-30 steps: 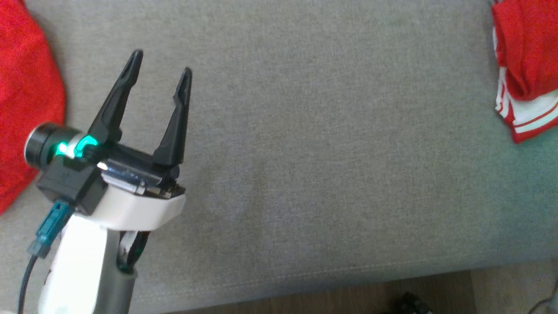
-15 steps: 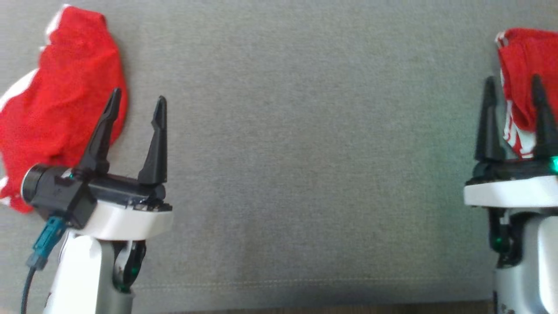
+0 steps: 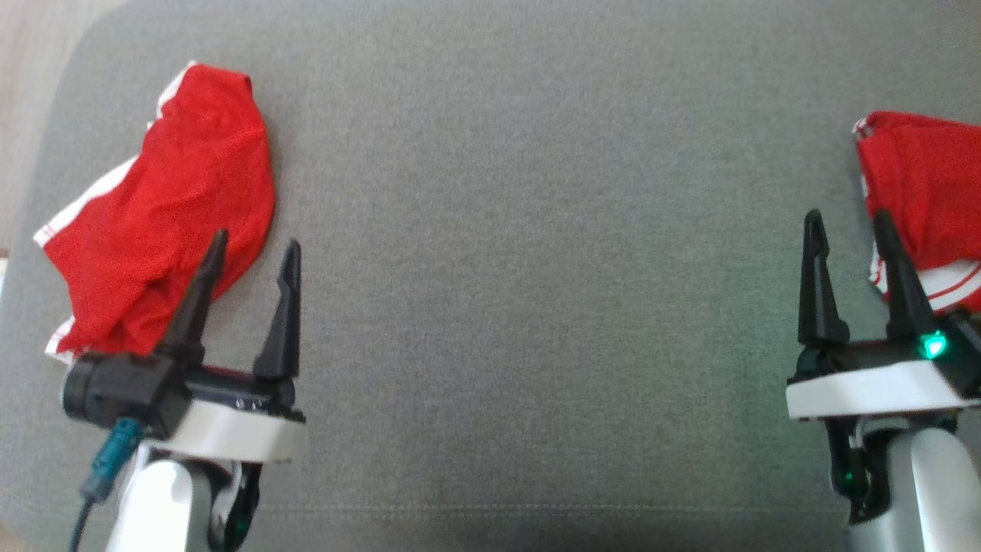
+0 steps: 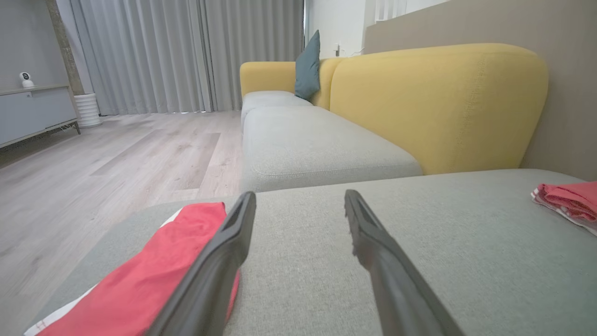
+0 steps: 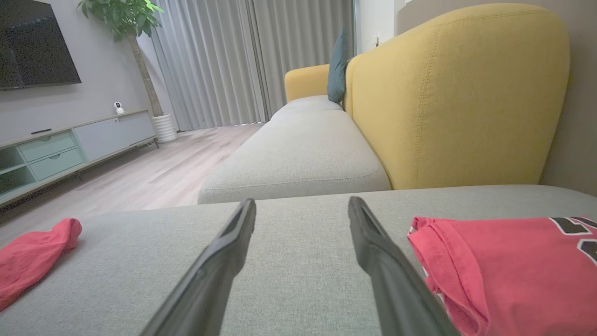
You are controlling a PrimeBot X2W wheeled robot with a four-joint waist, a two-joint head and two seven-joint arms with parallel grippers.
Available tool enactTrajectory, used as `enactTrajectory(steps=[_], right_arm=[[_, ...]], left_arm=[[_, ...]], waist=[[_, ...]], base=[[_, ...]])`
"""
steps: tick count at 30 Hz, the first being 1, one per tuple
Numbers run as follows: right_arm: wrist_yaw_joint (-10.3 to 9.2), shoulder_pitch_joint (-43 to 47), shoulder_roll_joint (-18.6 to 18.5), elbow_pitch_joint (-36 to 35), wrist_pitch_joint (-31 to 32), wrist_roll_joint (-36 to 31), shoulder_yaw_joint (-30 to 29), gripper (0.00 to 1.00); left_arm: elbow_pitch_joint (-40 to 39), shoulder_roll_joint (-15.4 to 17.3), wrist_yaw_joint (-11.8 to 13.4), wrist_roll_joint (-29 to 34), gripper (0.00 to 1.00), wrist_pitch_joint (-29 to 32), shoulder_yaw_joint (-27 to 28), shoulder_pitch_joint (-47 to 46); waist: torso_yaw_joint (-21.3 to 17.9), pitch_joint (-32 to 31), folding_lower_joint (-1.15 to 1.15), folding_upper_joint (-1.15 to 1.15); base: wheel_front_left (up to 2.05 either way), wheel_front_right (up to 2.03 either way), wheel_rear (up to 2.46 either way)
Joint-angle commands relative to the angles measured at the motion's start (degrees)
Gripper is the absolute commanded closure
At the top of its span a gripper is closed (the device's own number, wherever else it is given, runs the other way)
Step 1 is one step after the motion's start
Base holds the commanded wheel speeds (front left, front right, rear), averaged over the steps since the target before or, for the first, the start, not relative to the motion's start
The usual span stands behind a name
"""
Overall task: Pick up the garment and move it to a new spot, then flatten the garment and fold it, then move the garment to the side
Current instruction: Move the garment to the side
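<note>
Garments lie at both ends of the cushion (image 3: 536,268), a broad grey pad with bare cloth across its whole middle. The left garment (image 3: 161,230) is red with white trim and lies loose and rumpled near the cushion's left edge. In the head view its long axis runs slantwise, from the near left corner up and away toward the centre. The right garment (image 3: 927,184), red with white stripes and dark lettering, sits at the far right in what looks like doubled layers, so I judge it the tidier of the two and the left one the likelier piece to pick up; the frames do not settle that.

The left gripper (image 3: 256,239) stands by the near end of the left garment, fingers wide apart and holding nothing. Its outer finger crosses the cloth's edge in the head view. In the left wrist view the red cloth lies to the left of that finger and below it, while the gap between the fingers looks onto bare cushion. Whether the finger touches the cloth I cannot tell.

The right gripper (image 3: 847,216) is also spread wide and empty, with the right garment just beside it on the right.

For the left garment the left arm is much the nearer, and it would need to shift leftward to bring cloth between its fingers.
</note>
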Motion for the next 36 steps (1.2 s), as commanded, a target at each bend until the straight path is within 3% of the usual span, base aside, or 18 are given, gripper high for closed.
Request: enactTrajectory(steps=[1,36], right_arm=[[-0.04,0.18,-0.37,-1.66,-0.53,0.35,1.24,0.00],[-0.04,9.92,-0.37,-2.47,1.14,2.01,0.21,0.00]], left_arm=[[-1.32,0.41,-0.20,0.73,0.00,-0.29,1.70,-0.32],[2.94,0.20,1.77,2.72,0.00,-0.23,-1.52,5.93]], waist=[[-0.41,-1.51,0.00,0.00],[-0.85,-11.89,0.00,0.00]], base=[[0.00,0.00,0.00],[0.00,0.00,0.00]])
